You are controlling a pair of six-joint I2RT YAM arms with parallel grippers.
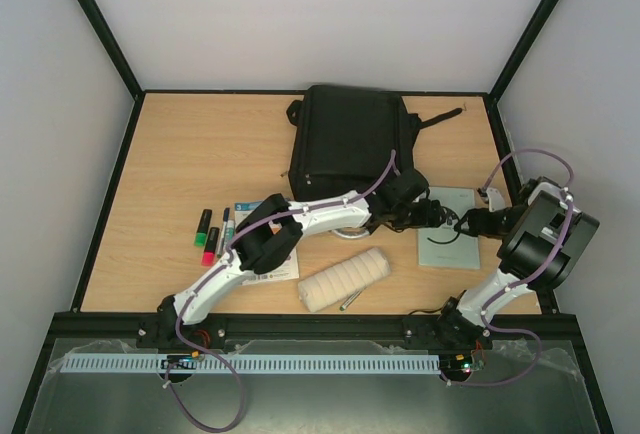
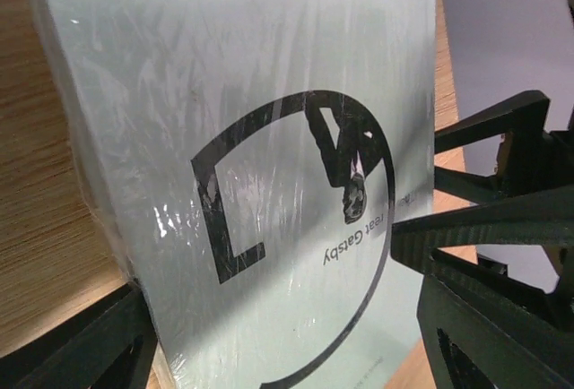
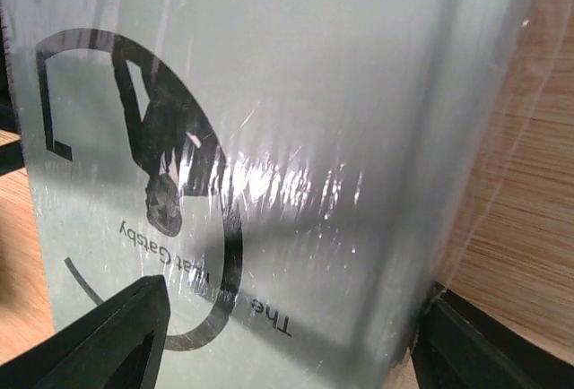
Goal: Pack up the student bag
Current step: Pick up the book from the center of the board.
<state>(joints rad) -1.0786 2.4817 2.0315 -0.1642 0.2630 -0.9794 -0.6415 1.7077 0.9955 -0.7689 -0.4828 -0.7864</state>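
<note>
Green, red and black markers (image 1: 209, 242) lie towards the left edge; the bag (image 1: 350, 139) is set at the far edge. Near the right edge the left gripper (image 1: 432, 213), jaws spread, is held over the flat book (image 1: 448, 246); the right gripper (image 1: 470, 222) is likewise spread. One book edge should be pinched squarely.

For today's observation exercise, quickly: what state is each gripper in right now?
Left gripper: open, at the book.
Right gripper: open, at the book.
</note>
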